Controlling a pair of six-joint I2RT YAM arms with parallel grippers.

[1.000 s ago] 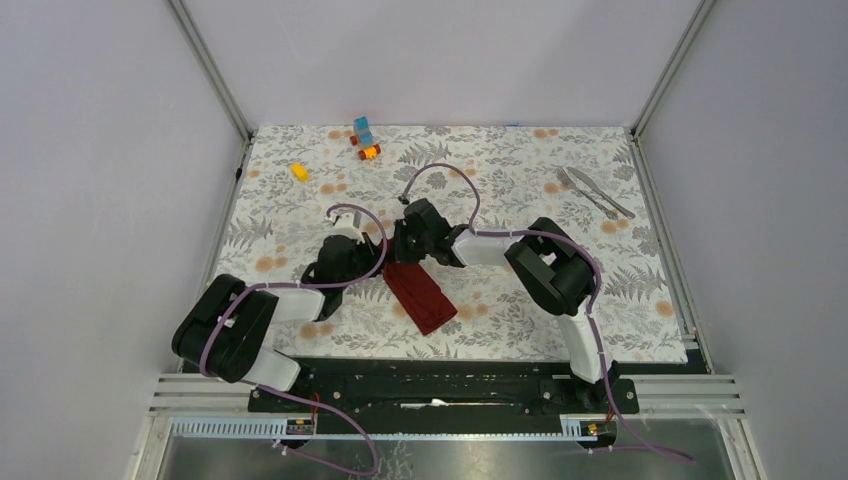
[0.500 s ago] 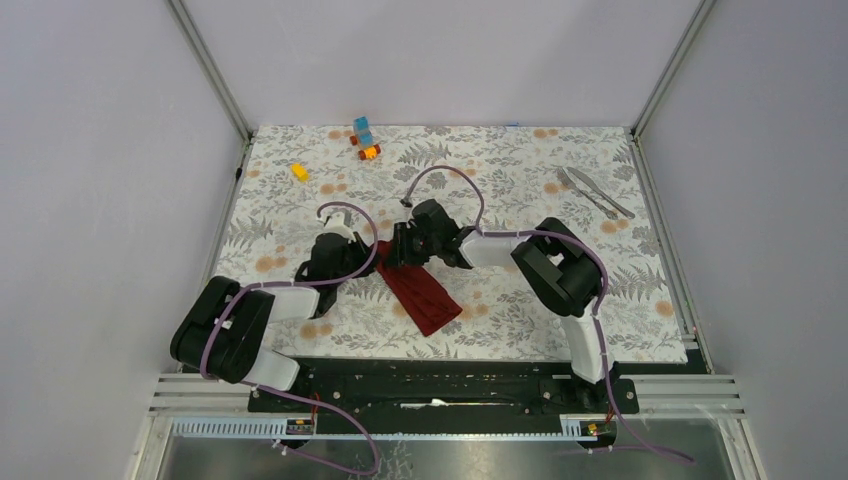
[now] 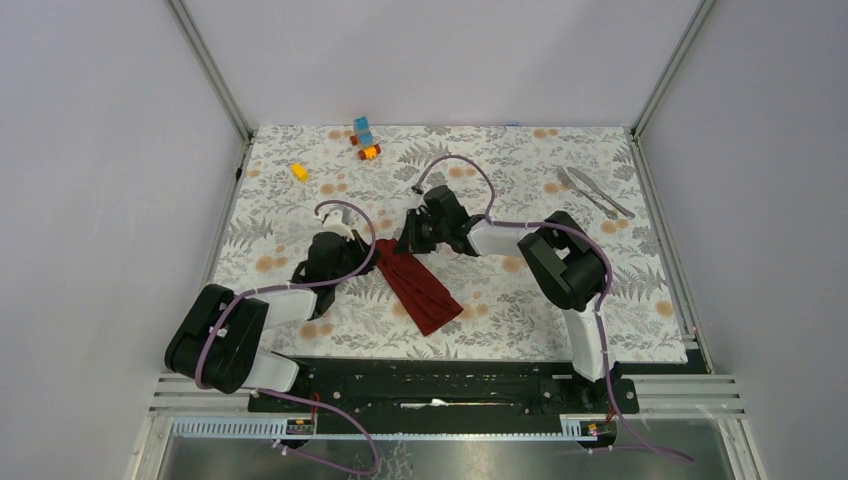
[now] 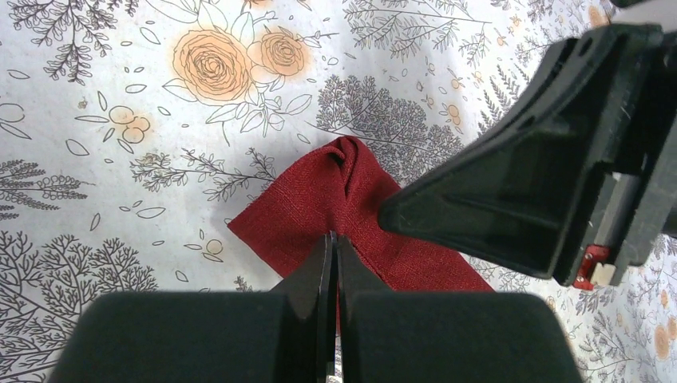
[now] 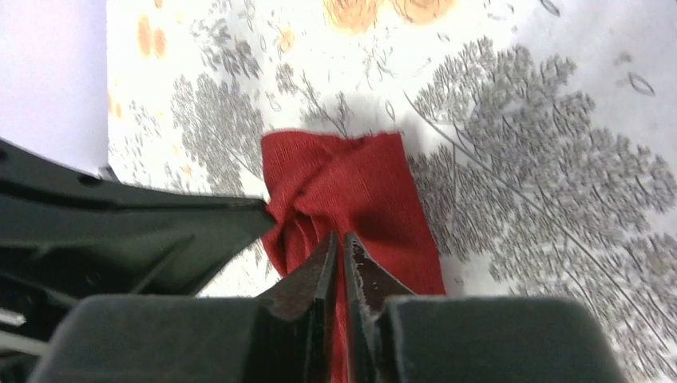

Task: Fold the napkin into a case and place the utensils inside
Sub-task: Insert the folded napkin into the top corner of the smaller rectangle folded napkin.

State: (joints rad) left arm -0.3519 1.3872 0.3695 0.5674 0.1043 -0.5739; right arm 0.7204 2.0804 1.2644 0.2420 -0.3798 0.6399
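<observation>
Napkin (image 3: 415, 290): folded maroon strip; bunched top end sits right at both tool tips, rest trails back toward the arm bases.
L gripper (image 4: 331, 238): I see jaws together, pinching napkin edge.
R gripper (image 5: 337, 238): thin slit btwn jaws, over a fold beside L tips, can't tell if holding it.
Utensils (image 3: 595, 192): well apart from R gripper, out past its elbow.

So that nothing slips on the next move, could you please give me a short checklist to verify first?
1. Left gripper shut on the napkin edge: ok.
2. Right gripper holding cloth: cannot tell; its jaws are nearly closed over bunched folds.
3. Napkin lying flat: not ok, the end by the grippers is bunched.
4. Fork and knife unobstructed, far right: ok.
5. Toy blocks apart from napkin: ok.
</observation>
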